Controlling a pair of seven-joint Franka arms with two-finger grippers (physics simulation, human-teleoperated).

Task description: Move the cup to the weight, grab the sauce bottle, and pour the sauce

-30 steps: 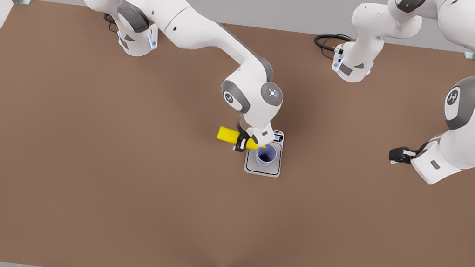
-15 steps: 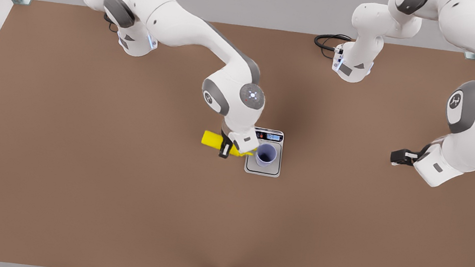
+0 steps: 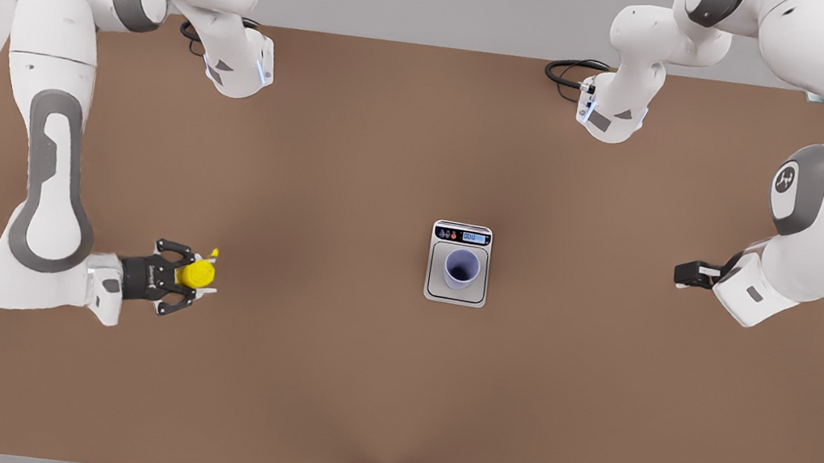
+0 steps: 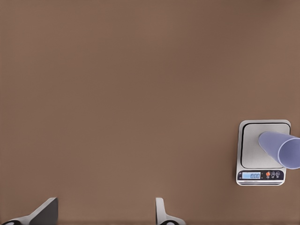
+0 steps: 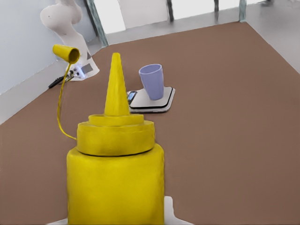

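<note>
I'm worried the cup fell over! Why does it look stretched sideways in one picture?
Left wrist view: the cup sits at the frame's edge, so perspective stretches it. Right wrist view and front view: it stands upright on the weight.

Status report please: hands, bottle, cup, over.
Right hand shut on the sauce bottle, upright, far toward the front view's left. Left hand open, waiting at the front view's right. Cup upright on the weight. Nothing between them.

The blue-lit display on the weight (image 4: 261,152) read "0.00" in the left wrist view, beside small icons too tiny to make out. In the front view the weight (image 3: 459,264) showed the same strip of digits, too small to read with certainty.
</note>
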